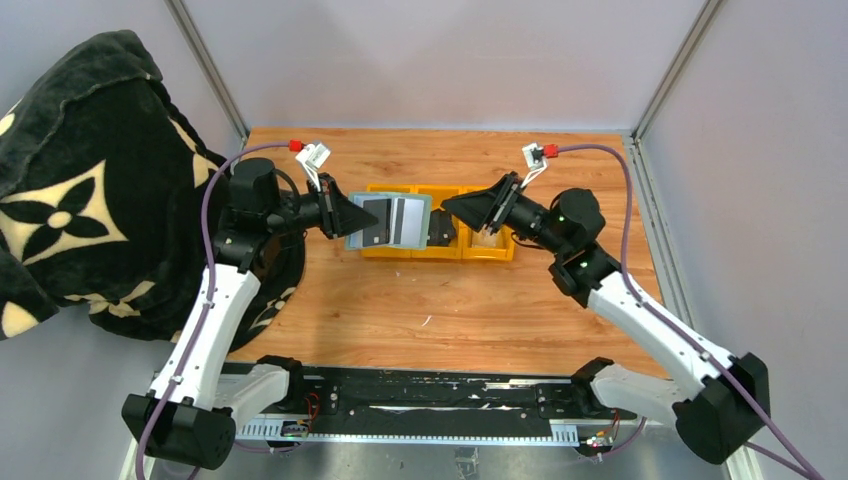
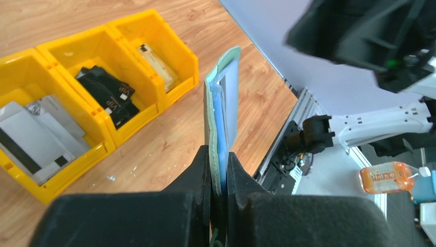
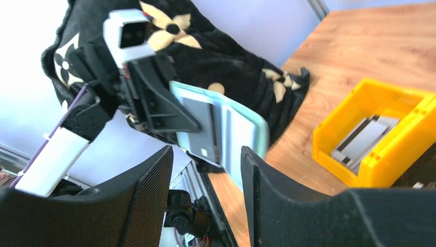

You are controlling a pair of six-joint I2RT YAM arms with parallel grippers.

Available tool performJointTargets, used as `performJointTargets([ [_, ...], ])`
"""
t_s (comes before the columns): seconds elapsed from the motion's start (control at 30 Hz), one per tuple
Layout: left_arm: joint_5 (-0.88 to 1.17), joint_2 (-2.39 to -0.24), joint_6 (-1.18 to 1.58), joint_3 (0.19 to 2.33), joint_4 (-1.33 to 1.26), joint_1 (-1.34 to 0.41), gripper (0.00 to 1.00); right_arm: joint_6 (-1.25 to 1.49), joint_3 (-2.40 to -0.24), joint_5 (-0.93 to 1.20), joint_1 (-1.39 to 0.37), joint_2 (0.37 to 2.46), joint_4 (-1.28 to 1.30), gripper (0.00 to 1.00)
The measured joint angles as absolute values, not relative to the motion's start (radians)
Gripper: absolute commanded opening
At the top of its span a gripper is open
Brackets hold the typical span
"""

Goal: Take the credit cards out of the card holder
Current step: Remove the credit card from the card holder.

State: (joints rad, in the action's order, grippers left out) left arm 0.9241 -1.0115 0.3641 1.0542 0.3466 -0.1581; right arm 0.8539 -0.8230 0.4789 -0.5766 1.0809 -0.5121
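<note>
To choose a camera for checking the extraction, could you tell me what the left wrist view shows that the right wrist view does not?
Only the left wrist view: the card holder edge-on, plus the yellow tray's far compartment, holding a tan card.
Only the right wrist view: the card holder's open inner face with a grey card in it, and the black patterned blanket.
Both: the left gripper shut on the card holder, and grey cards in the tray's end compartment.
</note>
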Motion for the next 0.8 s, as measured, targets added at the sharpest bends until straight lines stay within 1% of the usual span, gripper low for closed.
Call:
performJointTargets([
  [0.1, 0.888, -1.024, 0.360, 1.061, 0.383, -0.158, 0.00, 0.810, -0.879, 0.449, -0.600, 1.026, -0.436, 0.55],
  [0.2, 0.869, -1.029, 0.361, 1.064, 0.406, -0.158, 0.00, 0.792, -0.915, 0.448, -0.649, 1.025, -0.415, 0.57],
  [0.3, 0.873, -1.030, 0.374, 1.065, 0.413, -0.158, 0.00, 0.794, -0.947, 0.483, -0.711, 1.079, -0.425, 0.59],
  [0.4, 0.905, -1.031, 0.401, 1.066, 0.411, -0.158, 0.00, 0.817, -0.960, 0.543, -0.756, 1.177, -0.462, 0.60],
  [0.5, 0.947, -1.030, 0.429, 1.066, 0.399, -0.158, 0.00, 0.852, -0.960, 0.595, -0.765, 1.265, -0.491, 0.60],
  [0.6, 0.989, -1.029, 0.462, 1.066, 0.384, -0.158, 0.00, 0.873, -0.958, 0.612, -0.765, 1.295, -0.511, 0.60],
  [0.73, 1.040, -1.029, 0.514, 1.066, 0.344, -0.158, 0.00, 0.901, -0.958, 0.638, -0.765, 1.318, -0.569, 0.58],
  [0.8, 1.058, -1.029, 0.541, 1.066, 0.323, -0.158, 0.00, 0.912, -0.958, 0.648, -0.765, 1.324, -0.590, 0.54],
])
